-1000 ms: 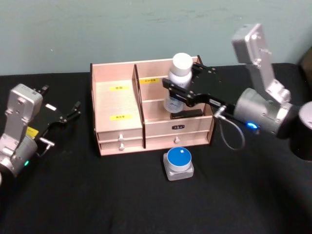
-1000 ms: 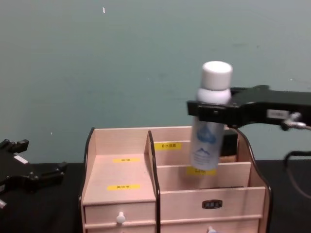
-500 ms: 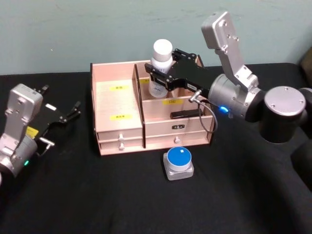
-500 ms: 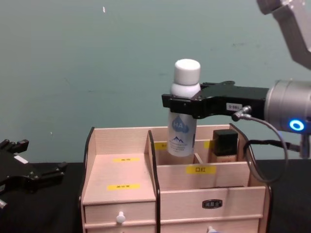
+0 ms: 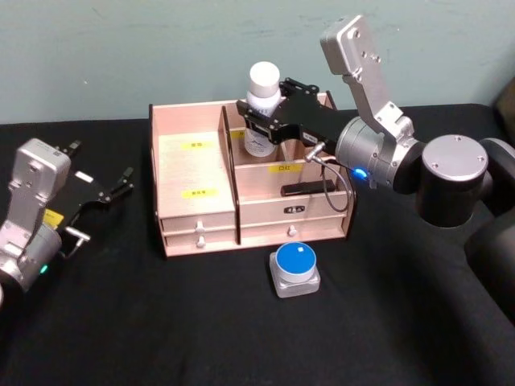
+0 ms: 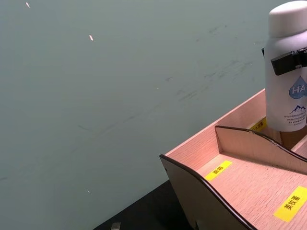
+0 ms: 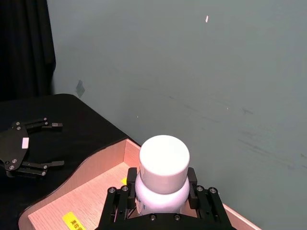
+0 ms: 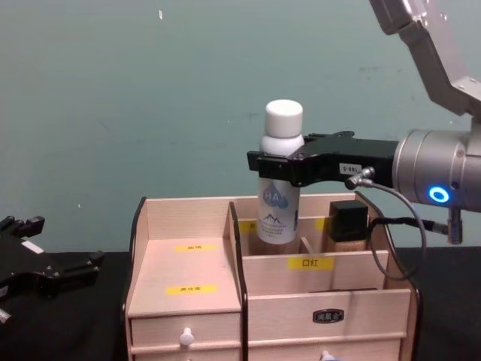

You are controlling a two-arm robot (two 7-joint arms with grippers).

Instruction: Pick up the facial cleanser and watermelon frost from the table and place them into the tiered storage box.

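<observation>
My right gripper [image 5: 263,130] is shut on the facial cleanser [image 5: 263,100], a white bottle with a white cap, and holds it upright. The bottle [image 8: 279,197] hangs over the back left cell of the right half of the tiered storage box [image 8: 188,259], its base about level with the cell's rim. The right wrist view looks down on the cap [image 7: 163,160] between the fingers [image 7: 117,203]. The watermelon frost [image 5: 295,265], a squat jar with a blue lid, stands on the black table in front of the box [image 5: 193,173]. My left gripper [image 5: 125,182] rests open at the far left.
A small black-capped beige bottle [image 8: 347,222] stands in the back right cell of the box. A flat black item [image 5: 309,188] lies on the middle tier. Black cloth covers the table [image 5: 161,322], and a teal wall rises close behind the box.
My right gripper has carried the bottle leftward from the box's right side to over the back left cell, then lowered it slightly. The left arm and the jar stayed still.
</observation>
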